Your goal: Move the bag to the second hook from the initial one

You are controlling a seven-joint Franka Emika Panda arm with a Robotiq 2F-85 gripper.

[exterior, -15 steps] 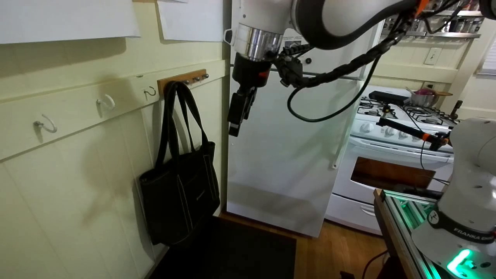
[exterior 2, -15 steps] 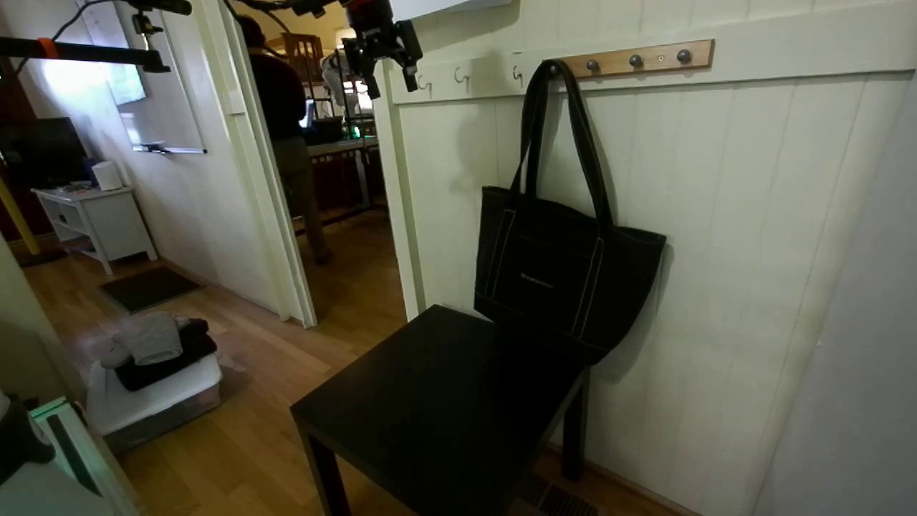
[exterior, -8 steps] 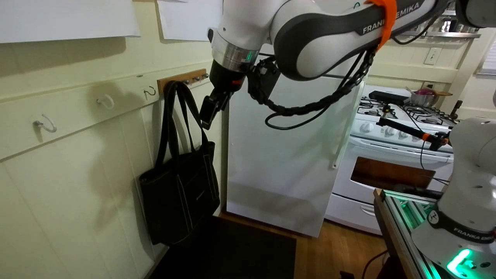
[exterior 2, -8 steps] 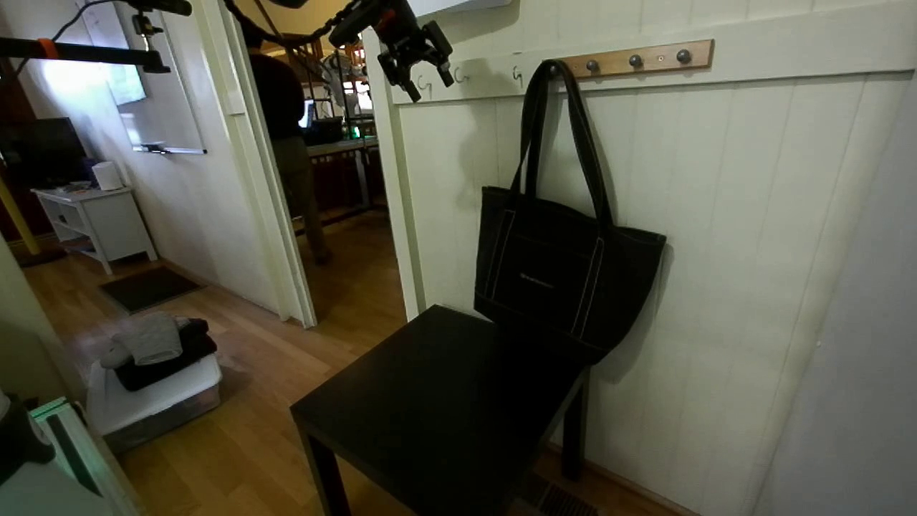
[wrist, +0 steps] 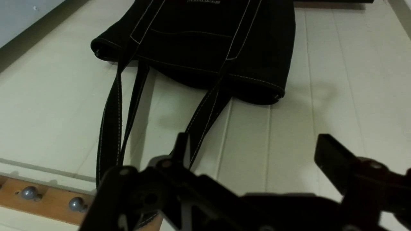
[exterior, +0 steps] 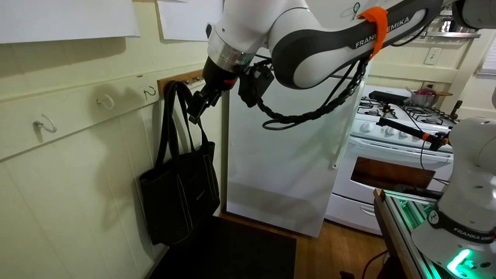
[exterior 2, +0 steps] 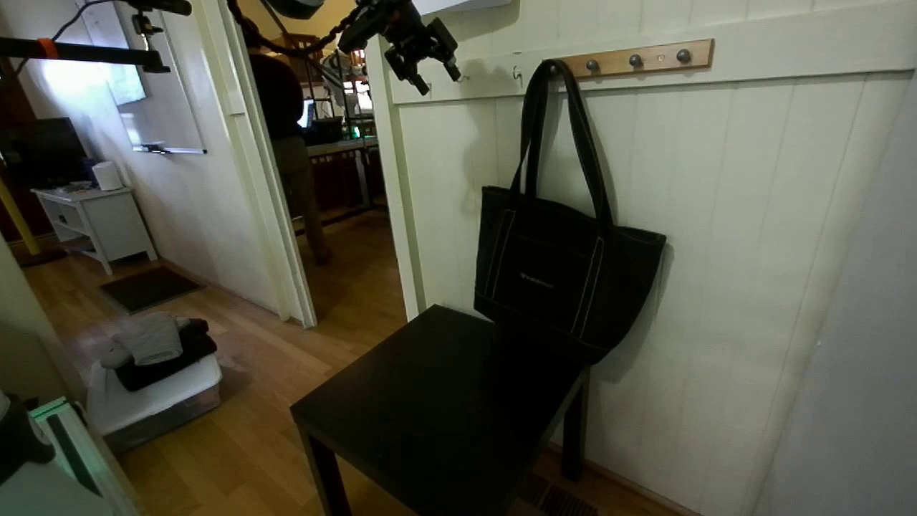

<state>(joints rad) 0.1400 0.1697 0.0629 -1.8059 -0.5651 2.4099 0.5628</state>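
Note:
The black tote bag (exterior: 180,197) hangs by its loop handles at the end of a wooden peg rail (exterior 2: 659,59) nearest the separate hooks; the handles cover that peg. The bag shows in both exterior views (exterior 2: 551,279) and, upside down, in the wrist view (wrist: 208,41). Along the board stand a dark hook (exterior: 149,91) and white hooks (exterior: 106,101) (exterior: 46,124). My gripper (exterior 2: 440,82) is open and empty, out from the wall at about hook height. In the wrist view the gripper (wrist: 253,144) has bare wall between its fingers; one finger overlaps a handle strap, with a gap apparent.
A black table (exterior 2: 415,423) stands under the bag; whether the bag's bottom touches it cannot be told. A tall white panel (exterior: 279,166) stands beside the rail's far end. White sheets (exterior: 66,19) hang above the hooks. A doorway with a person (exterior 2: 279,107) lies beyond.
My gripper has moved closer to the wall and the bag's handles, tilting as it went, and has risen slightly in the last half second. The bag has not moved.

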